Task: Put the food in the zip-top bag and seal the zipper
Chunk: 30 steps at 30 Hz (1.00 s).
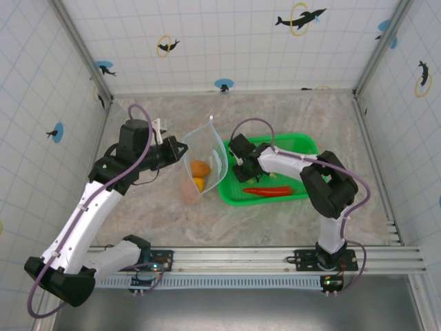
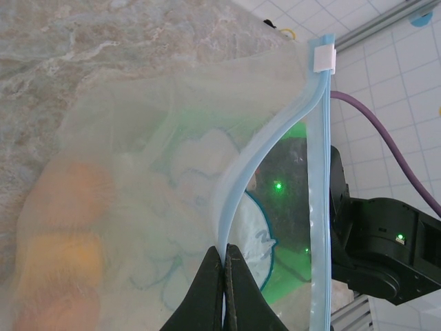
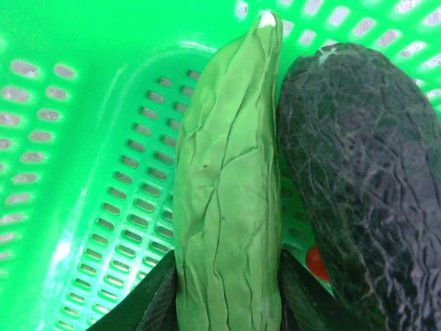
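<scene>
The left gripper (image 2: 224,272) has its two fingers pressed tight on the pale blue zipper strip (image 2: 242,186) of a clear floppy plastic bag with a light-blue elephant print (image 1: 207,155). It holds the bag up on the marble table (image 1: 275,221), and the bag's mouth is open. A brownish-orange oval toy (image 1: 200,167) and a yellow-orange round toy fruit (image 1: 198,184) sit inside the bag.

The right gripper (image 3: 227,303) is down in the green plastic basket with holes (image 3: 89,172). Its fingers (image 3: 162,300) hug both sides of a long green wrinkly toy vegetable (image 3: 227,186). A dark purple toy eggplant (image 3: 365,179) lies touching it. A red toy chili (image 1: 267,191) lies in the basket too.
</scene>
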Each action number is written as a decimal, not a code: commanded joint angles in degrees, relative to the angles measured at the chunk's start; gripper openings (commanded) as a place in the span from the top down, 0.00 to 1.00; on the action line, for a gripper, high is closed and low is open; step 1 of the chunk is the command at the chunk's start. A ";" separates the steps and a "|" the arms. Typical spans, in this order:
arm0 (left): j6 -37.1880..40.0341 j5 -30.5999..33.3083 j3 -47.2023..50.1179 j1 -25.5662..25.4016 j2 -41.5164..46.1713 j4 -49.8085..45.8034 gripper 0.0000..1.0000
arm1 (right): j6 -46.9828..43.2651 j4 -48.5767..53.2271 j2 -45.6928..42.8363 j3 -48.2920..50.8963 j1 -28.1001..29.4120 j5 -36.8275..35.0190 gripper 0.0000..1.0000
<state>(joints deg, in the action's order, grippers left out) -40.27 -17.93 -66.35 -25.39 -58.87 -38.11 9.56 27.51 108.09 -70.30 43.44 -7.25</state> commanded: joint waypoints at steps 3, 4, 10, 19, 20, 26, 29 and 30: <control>1.06 -0.96 0.17 0.24 0.60 2.53 1.00 | 0.37 -2.57 -8.49 3.85 -0.38 0.57 0.67; 0.86 -0.96 0.33 0.20 0.60 2.75 1.00 | 0.83 -3.10 -10.00 4.60 -0.74 0.96 0.68; -1.43 -2.18 2.36 0.20 1.07 5.28 1.00 | 4.92 -8.12 -20.37 10.76 -3.30 4.58 0.74; -6.83 -3.70 6.94 0.25 2.14 11.57 1.00 | 12.31 -14.72 -36.27 16.34 -7.52 9.22 0.78; -7.58 -4.15 7.46 0.25 2.25 12.68 1.00 | 13.33 -15.21 -37.34 16.26 -7.86 9.76 0.79; -10.07 -5.24 9.20 0.20 2.16 15.44 1.00 | 20.47 -20.34 -41.28 12.44 -8.20 17.66 0.78; -10.50 -5.13 9.39 0.25 2.38 15.86 1.00 | 21.95 -22.16 -41.49 9.95 -6.45 18.76 0.78; -10.61 -5.06 9.55 0.17 2.55 15.92 1.00 | 22.47 -22.52 -41.12 8.93 -5.87 19.24 0.78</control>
<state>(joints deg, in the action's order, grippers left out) -49.47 -22.02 -57.25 -25.39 -57.49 -24.67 28.75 10.04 67.75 -57.32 36.25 8.82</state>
